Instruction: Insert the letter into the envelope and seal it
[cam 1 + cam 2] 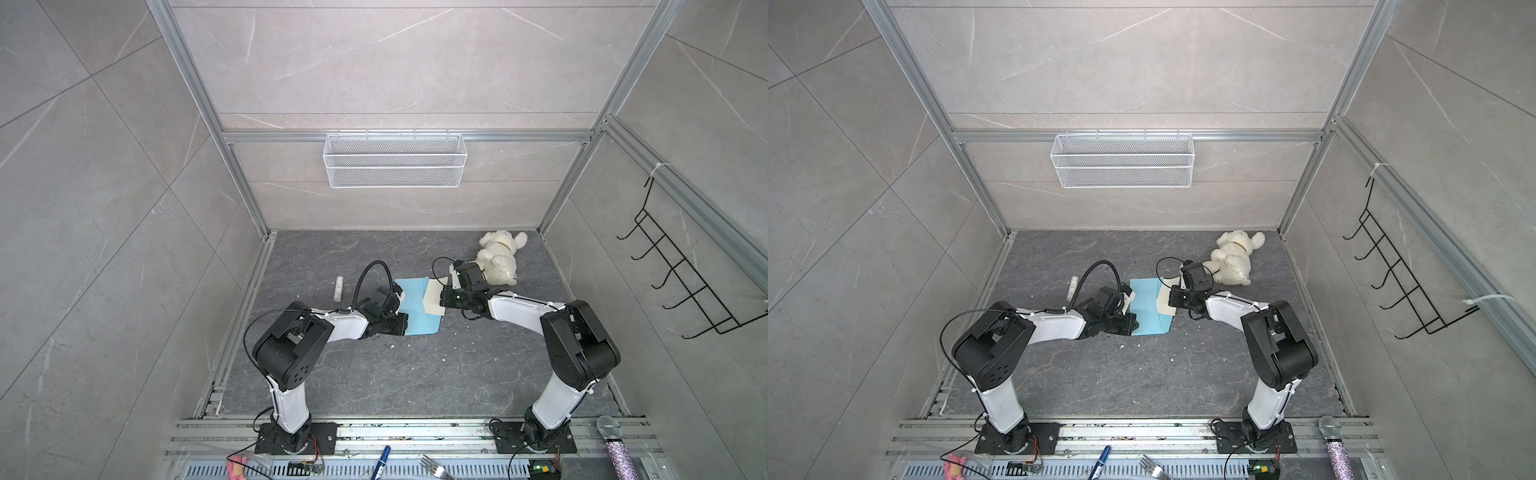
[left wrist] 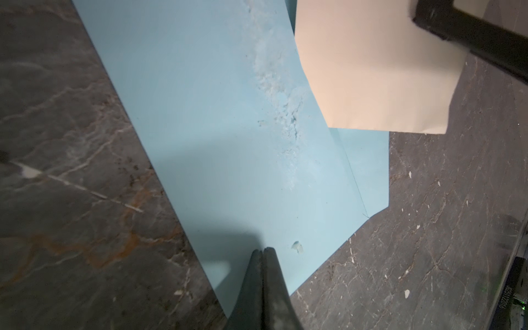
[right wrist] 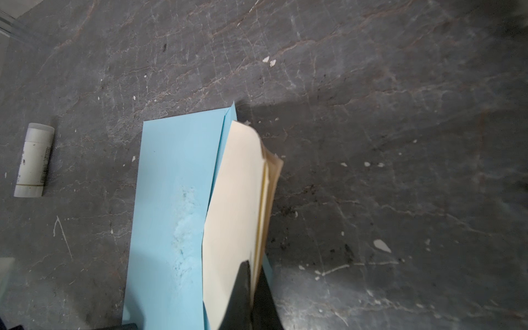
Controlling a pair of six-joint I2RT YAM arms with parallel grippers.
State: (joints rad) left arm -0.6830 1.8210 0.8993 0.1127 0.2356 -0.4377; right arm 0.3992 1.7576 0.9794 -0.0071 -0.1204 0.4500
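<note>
A lab test cell: aluminium framing (image 1: 270,136) around stone-look panels (image 1: 374,62) (two robot arms (image 1: 291,353) bolted to a rail (image 1: 415,434)).

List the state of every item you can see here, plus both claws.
envelope: flat on the table, flap open, unsealed
letter: folded, one edge at the envelope's mouth, mostly outside
left claw: shut, tips on the envelope
right claw: shut on the letter
glue stick: lying on its side
plush toy: lying down

The tan letter (image 1: 1166,305) overlaps the light blue envelope (image 1: 1148,309) lying on the dark table (image 1: 1142,374).
</note>
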